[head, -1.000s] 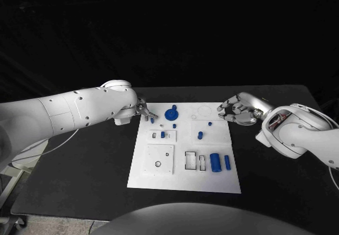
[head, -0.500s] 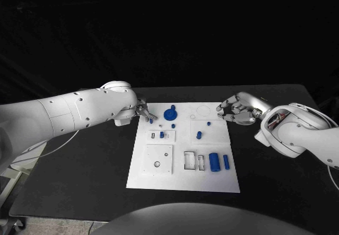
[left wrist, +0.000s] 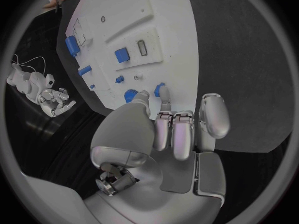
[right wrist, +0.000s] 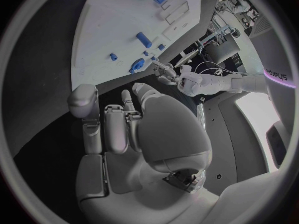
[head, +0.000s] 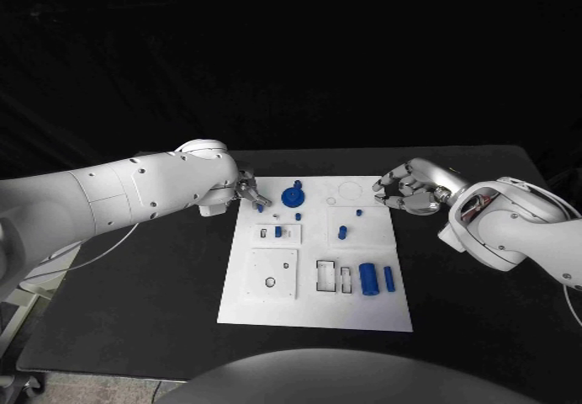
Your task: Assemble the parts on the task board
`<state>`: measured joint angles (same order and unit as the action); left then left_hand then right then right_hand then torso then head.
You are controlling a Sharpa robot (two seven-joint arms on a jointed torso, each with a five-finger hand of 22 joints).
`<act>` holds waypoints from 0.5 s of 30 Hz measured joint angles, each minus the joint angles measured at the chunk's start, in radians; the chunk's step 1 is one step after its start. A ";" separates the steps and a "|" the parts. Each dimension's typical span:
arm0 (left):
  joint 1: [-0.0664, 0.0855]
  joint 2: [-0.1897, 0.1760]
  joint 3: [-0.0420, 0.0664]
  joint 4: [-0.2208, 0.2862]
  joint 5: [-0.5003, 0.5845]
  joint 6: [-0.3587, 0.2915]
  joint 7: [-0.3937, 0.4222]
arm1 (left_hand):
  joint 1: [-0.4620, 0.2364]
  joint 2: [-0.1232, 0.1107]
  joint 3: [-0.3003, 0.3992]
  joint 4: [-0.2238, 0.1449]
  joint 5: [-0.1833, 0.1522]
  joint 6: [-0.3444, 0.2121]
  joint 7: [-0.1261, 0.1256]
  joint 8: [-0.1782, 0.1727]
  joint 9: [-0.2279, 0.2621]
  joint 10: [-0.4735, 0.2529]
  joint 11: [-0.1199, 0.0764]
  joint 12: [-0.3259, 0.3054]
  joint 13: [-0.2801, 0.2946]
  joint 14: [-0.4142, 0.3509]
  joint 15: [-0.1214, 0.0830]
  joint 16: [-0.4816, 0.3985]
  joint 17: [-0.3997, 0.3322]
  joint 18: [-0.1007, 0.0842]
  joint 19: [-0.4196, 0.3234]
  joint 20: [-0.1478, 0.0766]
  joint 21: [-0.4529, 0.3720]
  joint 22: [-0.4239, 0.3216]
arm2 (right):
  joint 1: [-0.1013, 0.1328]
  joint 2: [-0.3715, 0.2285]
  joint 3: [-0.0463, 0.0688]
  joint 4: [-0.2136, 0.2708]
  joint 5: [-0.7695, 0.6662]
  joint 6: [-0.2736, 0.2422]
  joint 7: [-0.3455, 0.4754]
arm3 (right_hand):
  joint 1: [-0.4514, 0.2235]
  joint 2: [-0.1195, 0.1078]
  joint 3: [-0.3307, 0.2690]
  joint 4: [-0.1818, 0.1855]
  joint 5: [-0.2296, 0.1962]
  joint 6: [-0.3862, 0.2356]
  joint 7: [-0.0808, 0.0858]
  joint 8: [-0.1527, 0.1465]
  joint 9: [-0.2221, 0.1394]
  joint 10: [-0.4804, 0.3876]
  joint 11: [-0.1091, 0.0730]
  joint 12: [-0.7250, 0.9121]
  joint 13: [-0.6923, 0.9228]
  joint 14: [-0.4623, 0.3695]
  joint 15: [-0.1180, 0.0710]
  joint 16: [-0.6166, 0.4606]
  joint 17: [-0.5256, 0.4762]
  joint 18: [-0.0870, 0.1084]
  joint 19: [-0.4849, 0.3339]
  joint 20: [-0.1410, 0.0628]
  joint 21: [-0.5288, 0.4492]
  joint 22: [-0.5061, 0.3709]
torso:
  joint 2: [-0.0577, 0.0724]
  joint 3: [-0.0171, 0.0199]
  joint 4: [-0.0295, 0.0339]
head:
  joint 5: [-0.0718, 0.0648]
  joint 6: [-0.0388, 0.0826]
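Ease left hand [head: 246,192], fingertips at small blue peg [left wrist: 160,90] near task board [head: 273,307] far-left corner; grasp unclear. Right hand [head: 405,190] curled, empty.

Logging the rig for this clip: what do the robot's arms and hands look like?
Two glossy white, rounded arm shells dotted with small dark fasteners. Left hand and right hand are silver metal with jointed fingers and smooth pale pads. A thin pale cable trails below the left arm.

The white task board [head: 318,290] lies flat before me on the black table. Small blue parts [head: 368,279] sit scattered on it, a round one [head: 293,197] near its far edge.
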<state>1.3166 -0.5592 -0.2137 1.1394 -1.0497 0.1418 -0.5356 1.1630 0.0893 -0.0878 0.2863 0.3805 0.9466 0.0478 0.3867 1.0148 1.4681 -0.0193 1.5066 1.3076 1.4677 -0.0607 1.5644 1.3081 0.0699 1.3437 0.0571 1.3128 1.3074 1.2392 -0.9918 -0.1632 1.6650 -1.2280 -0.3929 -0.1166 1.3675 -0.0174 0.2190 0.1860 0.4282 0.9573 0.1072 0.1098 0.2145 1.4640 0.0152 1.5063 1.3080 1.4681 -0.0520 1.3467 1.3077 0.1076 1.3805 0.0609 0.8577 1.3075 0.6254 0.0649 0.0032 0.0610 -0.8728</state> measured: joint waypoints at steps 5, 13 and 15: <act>-0.002 0.000 0.000 0.000 0.000 0.000 0.000 | 0.000 0.000 0.000 0.000 0.005 0.000 0.000 0.000 0.000 0.000 0.000 -0.001 0.000 0.000 0.000 0.000 0.000 0.000 0.000 0.000 0.000 0.000 | 0.000 0.000 0.000 -0.001 0.001 0.002 0.000 | 0.000 0.000 0.001 -0.001 0.004 0.000 0.000 0.000 0.000 0.000 0.000 0.000 0.000 0.000 0.000 0.000 0.000 0.000 0.000 0.000 0.000 0.000 | 0.000 0.0000 0.0002 | 0.000 0.000; -0.007 0.000 0.000 0.000 -0.001 0.000 -0.008 | 0.014 0.003 0.004 -0.004 0.018 0.000 0.000 -0.004 0.000 0.000 0.000 -0.006 0.000 0.000 0.000 0.000 0.000 0.000 0.000 0.000 -0.005 0.000 | 0.000 0.000 0.000 -0.001 0.003 0.006 0.000 | 0.000 0.000 0.001 -0.001 0.004 0.000 0.000 0.000 0.000 0.000 0.000 0.000 0.000 0.000 0.000 0.000 0.000 0.000 0.000 0.000 0.000 0.000 | 0.000 -0.0001 -0.0001 | -0.002 0.000; -0.007 0.000 0.000 0.000 -0.002 0.000 -0.011 | 0.025 0.002 0.007 -0.007 0.031 0.000 0.000 -0.004 0.000 0.000 0.000 -0.006 0.000 0.000 0.000 0.000 0.000 0.000 0.000 0.000 -0.005 0.000 | 0.000 0.000 0.000 -0.001 0.004 0.007 0.000 | 0.000 0.000 0.003 -0.003 0.004 0.000 0.000 0.000 0.000 0.000 0.000 0.000 0.000 0.000 0.000 0.000 0.000 0.000 0.000 0.000 0.000 0.000 | 0.000 -0.0001 -0.0002 | -0.002 0.000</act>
<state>1.3094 -0.5589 -0.2136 1.1393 -1.0514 0.1419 -0.5466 1.1883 0.0918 -0.0805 0.2789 0.4110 0.9466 0.0478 0.3827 1.0147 1.4681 -0.0193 1.5010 1.3079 1.4677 -0.0607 1.5644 1.3079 0.0699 1.3437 0.0571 1.3075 1.3073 1.2391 -0.9913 -0.1632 1.6636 -1.2242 -0.3858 -0.1168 1.3675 -0.0174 0.2216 0.1833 0.4321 0.9573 0.1072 0.1098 0.2145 1.4640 0.0153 1.5063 1.3080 1.4681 -0.0520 1.3467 1.3076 0.1076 1.3805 0.0609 0.8577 1.3074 0.6254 0.0648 0.0030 0.0592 -0.8728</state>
